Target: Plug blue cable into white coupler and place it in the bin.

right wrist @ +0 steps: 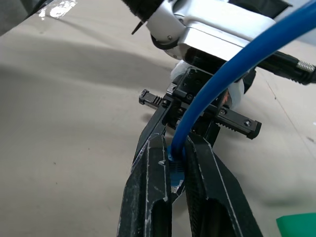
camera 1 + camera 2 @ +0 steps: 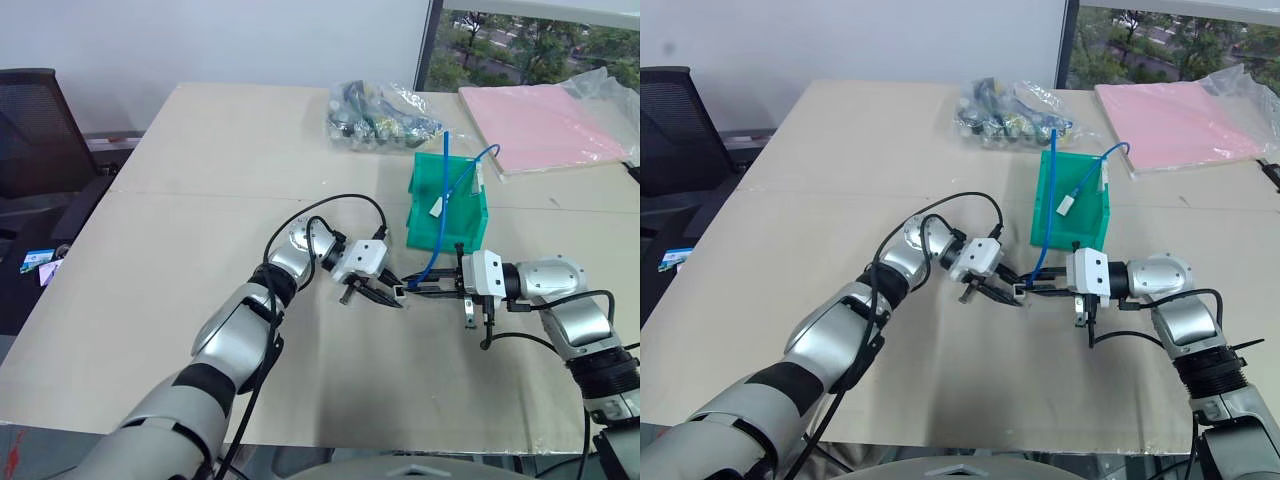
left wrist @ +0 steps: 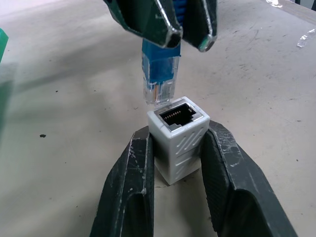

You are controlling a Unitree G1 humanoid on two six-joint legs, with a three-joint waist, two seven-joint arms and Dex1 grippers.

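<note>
Left wrist view: the left pincer (image 3: 177, 163) is clamped on the white coupler (image 3: 178, 136), dark socket facing outward, contacts visible inside. The clear plug of the blue cable (image 3: 159, 81) sits just in front of the socket rim, not yet seated; whether it touches the rim cannot be told. The right pincer (image 3: 185, 37) is closed on the cable just behind the plug; its upper part is cut off by the frame edge. In the right wrist view the plug is partly hidden behind the right pincer's fingers (image 1: 148, 192). In the left eye view both pincers meet above the worktop (image 2: 150, 300), just in front of the bin (image 2: 470, 225). A second blue cable with a white end piece (image 2: 437, 208) lies in the bin; its lower run is in plain view.
</note>
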